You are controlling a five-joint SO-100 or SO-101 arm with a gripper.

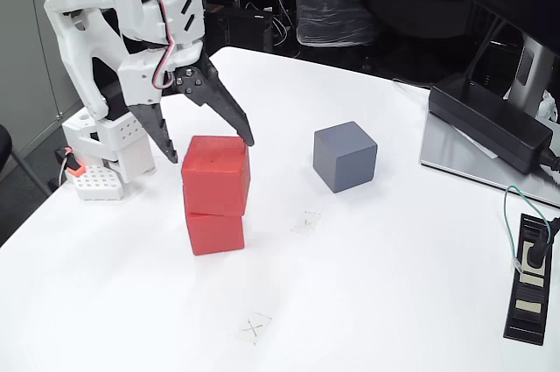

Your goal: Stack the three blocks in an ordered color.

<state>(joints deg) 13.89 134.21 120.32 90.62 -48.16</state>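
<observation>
Jaws (210,151) spread open above two stacked red blocks (215,195); grey block (345,156) apart, unlabelled.

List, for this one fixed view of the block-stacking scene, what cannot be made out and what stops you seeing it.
- Lower red block: its top face is covered by the upper red block stacked on it.
- Grey block: its far and bottom faces are turned away.
- Gripper: the jaws stand open around the upper block; contact cannot be told.
- Power strip's cable: cut off by the right edge.
- Table: marks too small to read.
</observation>
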